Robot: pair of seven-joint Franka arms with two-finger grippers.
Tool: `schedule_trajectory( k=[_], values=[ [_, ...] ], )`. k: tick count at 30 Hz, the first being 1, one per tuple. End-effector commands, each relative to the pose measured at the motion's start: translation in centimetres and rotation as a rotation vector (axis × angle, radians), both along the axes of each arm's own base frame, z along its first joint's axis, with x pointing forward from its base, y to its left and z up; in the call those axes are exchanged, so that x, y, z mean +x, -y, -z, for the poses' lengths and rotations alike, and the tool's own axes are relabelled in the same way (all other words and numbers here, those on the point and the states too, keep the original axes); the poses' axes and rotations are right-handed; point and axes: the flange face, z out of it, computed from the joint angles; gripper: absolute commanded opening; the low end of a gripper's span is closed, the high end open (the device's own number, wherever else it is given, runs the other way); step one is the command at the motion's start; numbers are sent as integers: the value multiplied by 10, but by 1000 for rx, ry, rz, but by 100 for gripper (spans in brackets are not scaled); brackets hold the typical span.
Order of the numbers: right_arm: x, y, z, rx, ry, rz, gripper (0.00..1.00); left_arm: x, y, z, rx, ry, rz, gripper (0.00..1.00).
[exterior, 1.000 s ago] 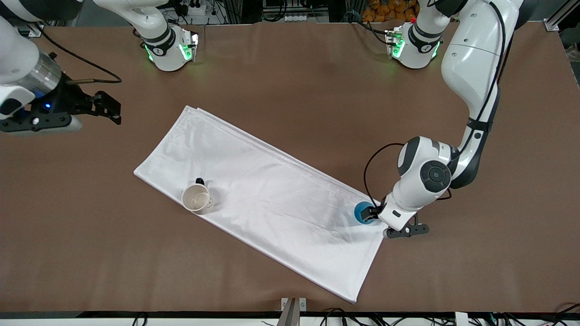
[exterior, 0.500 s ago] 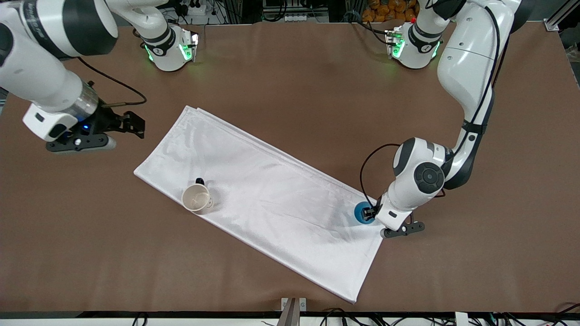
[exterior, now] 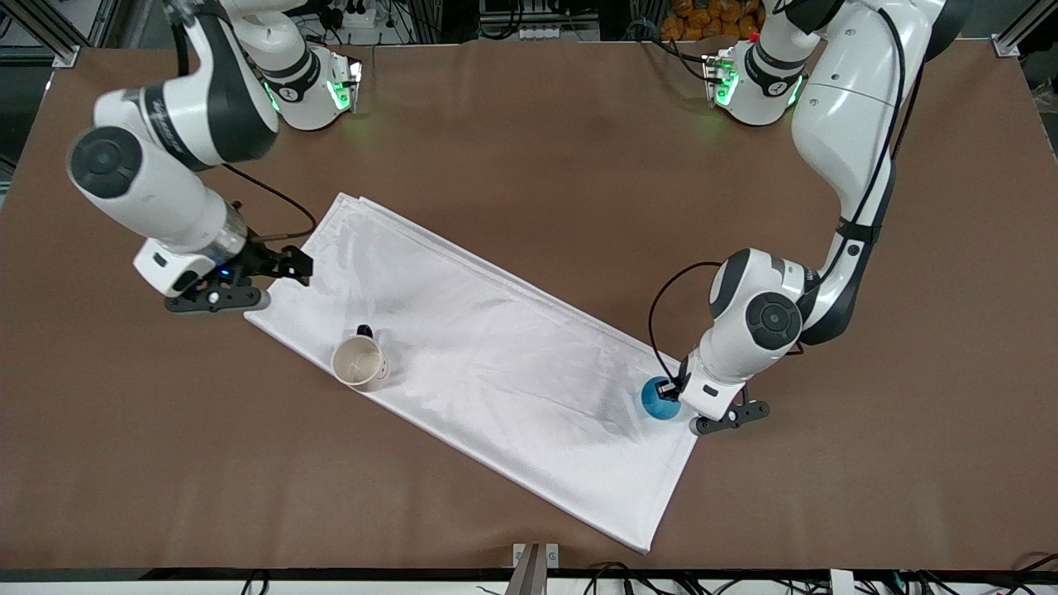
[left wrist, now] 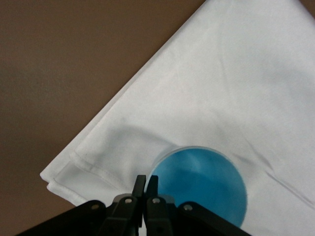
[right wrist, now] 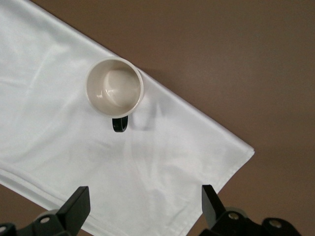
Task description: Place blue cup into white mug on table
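Observation:
The blue cup [exterior: 658, 400] stands upright on the white cloth [exterior: 496, 364], close to the cloth's corner at the left arm's end of the table [exterior: 529, 149]. My left gripper [exterior: 679, 388] is shut on the cup's rim: in the left wrist view its fingertips [left wrist: 140, 183] pinch the wall of the blue cup [left wrist: 202, 182], one inside and one outside. The white mug [exterior: 358, 362] stands upright on the cloth toward the right arm's end, its black handle pointing away from the front camera. My right gripper [exterior: 293, 266] hangs open over the cloth's corner there; its wrist view shows the mug [right wrist: 114, 87] and the open right gripper [right wrist: 144, 196].
The folded white cloth lies diagonally across the middle of the brown table. Both arm bases [exterior: 310, 87] stand along the table's edge farthest from the front camera. A small metal bracket [exterior: 533, 562] sits at the nearest edge.
The left gripper has closed onto the blue cup's rim. The right arm has swung in from the table's end to the cloth's corner by the white mug, still open.

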Motion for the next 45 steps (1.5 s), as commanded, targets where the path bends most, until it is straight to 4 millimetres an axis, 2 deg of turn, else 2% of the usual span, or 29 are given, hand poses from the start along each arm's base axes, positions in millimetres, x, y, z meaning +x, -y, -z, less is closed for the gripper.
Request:
schedule_trajectory(
  k=[1,4,9,13,15,24,29,34,37,41,45],
  values=[
    [5,-18,27,-28,14,29,100,3,-15,-33,22,23,86,0],
    [8,-27,39,-20,22,24,100,2,-35,-42,55,-25,158,0],
    [11,-40,61,-26,30,55,100,0,-77,-71,92,-79,293,0],
    [14,-50,84,-31,42,76,100,-9,-116,-95,109,-116,377,0],
    [16,-55,94,-22,52,93,100,-16,-129,-104,115,-116,395,0],
    [20,-68,131,-3,73,110,99,-57,-137,-127,141,-124,382,0],
    [18,-73,148,-53,85,117,98,-88,-138,-145,157,-124,373,0],
    [18,-74,165,-82,96,139,95,-117,-149,-171,215,-96,408,0],
    [20,-76,171,-65,111,139,95,-126,-160,-181,230,-86,424,0],
    [22,-76,174,-57,112,149,89,-135,-166,-186,237,-88,454,0],
    [24,-76,175,-56,113,150,76,-143,-173,-191,242,-88,460,0]
  ],
)
